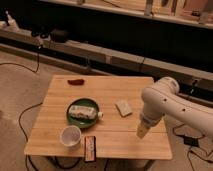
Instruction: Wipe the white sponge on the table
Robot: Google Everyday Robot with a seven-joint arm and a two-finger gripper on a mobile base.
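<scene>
so the small flat off-white sponge lies right of centre on the light-wood plank table, nothing touching it. Just left, a round green plate holds a white capped bottle. The robot's gripper hangs near the sponge's right, fingers apart, holding nothing

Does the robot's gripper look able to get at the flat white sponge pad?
Probably yes: the gripper hangs over the right side of the square light-wood table, near the flat off-white rectangular sponge; only bare tabletop lies between them.

One sponge, one plate, one cup
</scene>
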